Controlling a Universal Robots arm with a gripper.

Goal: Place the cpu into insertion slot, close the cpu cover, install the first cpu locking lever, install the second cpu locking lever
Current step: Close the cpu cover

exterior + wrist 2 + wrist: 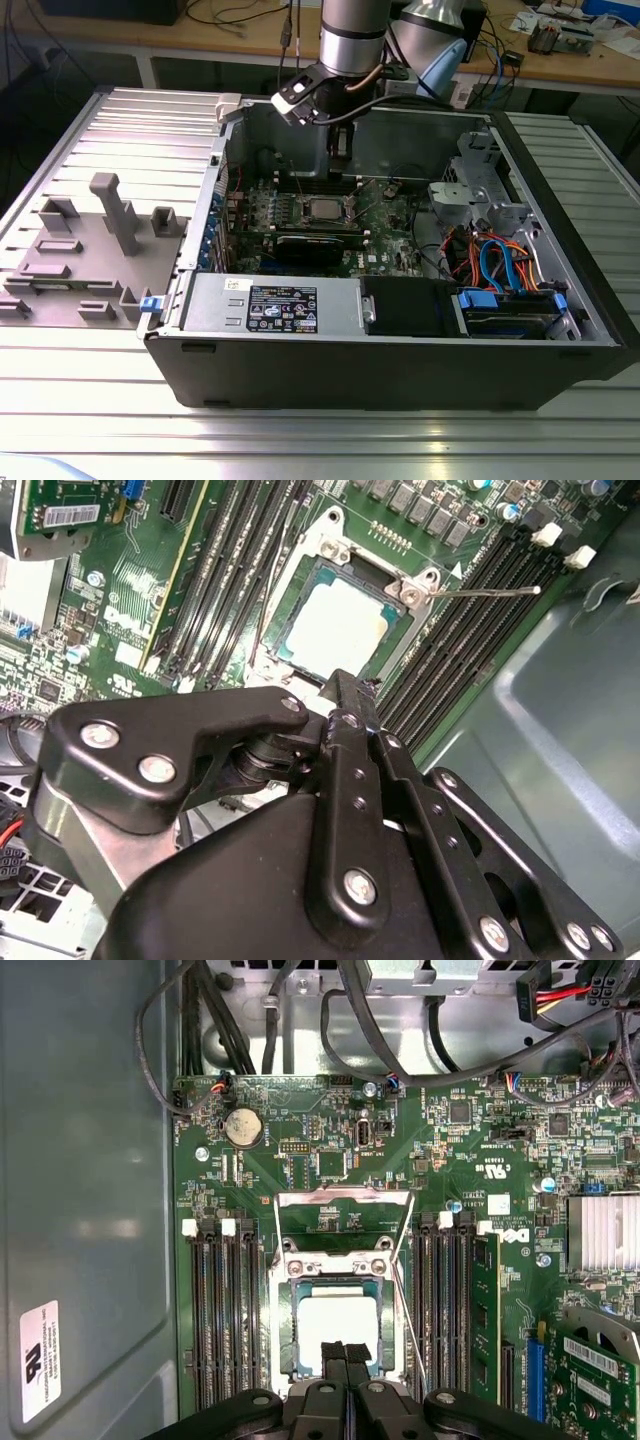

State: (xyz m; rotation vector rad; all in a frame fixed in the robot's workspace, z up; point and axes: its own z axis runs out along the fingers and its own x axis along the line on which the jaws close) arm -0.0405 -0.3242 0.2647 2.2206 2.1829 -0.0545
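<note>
We find the small square silver-grey cpu (335, 1328) lying flat in the dark, silver-rimmed insertion slot (279, 1310) amid the green motherboard (470, 1160), the thin silver frame-shaped cpu cover (345, 1197) raised open just beside it, and the black gripper (346, 1352) hovering above, fingers pressed together, empty.

The cpu (335, 1322) shows a pale silver-grey top inside the silver-rimmed insertion slot (283, 1310), amid the green circuit board (300, 1130). The gripper (346, 1350) is matte black; blue and orange cables (486, 268) lie at the exterior view's right.
</note>
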